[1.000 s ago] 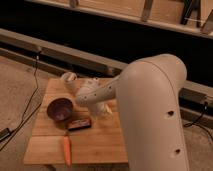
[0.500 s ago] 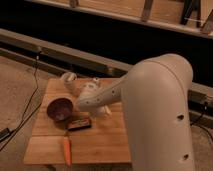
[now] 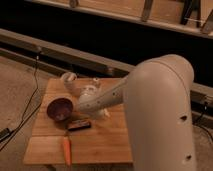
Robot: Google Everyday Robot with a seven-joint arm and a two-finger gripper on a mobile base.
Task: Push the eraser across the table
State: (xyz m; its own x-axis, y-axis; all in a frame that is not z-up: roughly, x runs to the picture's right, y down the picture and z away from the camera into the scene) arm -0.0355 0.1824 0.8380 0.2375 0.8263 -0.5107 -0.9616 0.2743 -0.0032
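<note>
The white arm [image 3: 160,110] fills the right side and covers the wooden plank table's [image 3: 105,142] right edge and far right corner. The gripper [image 3: 82,107] sits at the rounded pale tip of the arm and is hard to make out. I honestly can't tell if it's spread or pressed together.

The small flat dark eraser with the orange-brown edge [image 3: 79,125] lies just in front of the gripper, close to it, and contact is unclear. The dark purple bowl [image 3: 60,109] is right beside the gripper on its left. Two pale things [image 3: 68,77] behind it are too blurry to name.

Compared with half a second ago, the tip has barely moved, and the eraser, bowl and orange carrot [image 3: 66,150] haven't budged.

There's bare wood to the right of the eraser, and the carrot lies near the front edge.
</note>
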